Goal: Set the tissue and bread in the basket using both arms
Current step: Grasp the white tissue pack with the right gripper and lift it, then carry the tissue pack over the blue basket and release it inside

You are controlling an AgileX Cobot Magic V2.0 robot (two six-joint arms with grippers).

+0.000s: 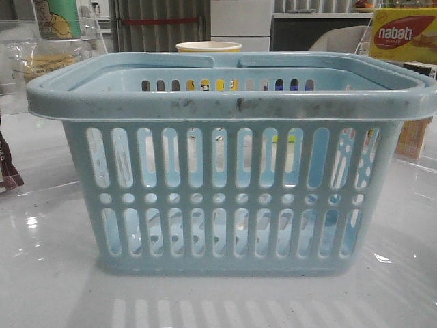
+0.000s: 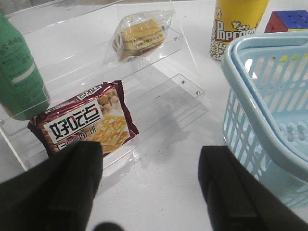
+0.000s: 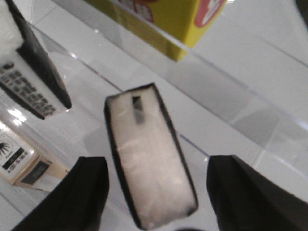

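Your large pale blue slotted plastic basket [image 1: 232,198] stands upright in the middle of the glossy white surface [image 1: 41,273], its long side facing you and its thick scuffed rim filling most of the front view. Bare surface shows to the left, right and near side of it.

On the left, your left hand [image 2: 151,187] hangs open, fingers wide apart and holding nothing, beside the basket's left rim. Past it, the yellow-orange bread in its crinkly clear plastic bag [image 2: 140,37] lies on the upper step of a clear acrylic tiered stand [image 2: 187,72], its long axis running along the step. A dark red biscuit packet [image 2: 86,122] leans on the lower step, and a green bottle [image 2: 19,72] stands at the stand's far-left end. A yellow popcorn cup [image 2: 236,26] sits just beyond the basket.

On the right, your right hand [image 3: 156,192] is open around the small white tissue pack with black edging [image 3: 149,159]; the fingers appear clear of it, though the view is blurred. Its long axis points away between the fingers toward a yellow box [image 3: 163,19] on a clear shelf.
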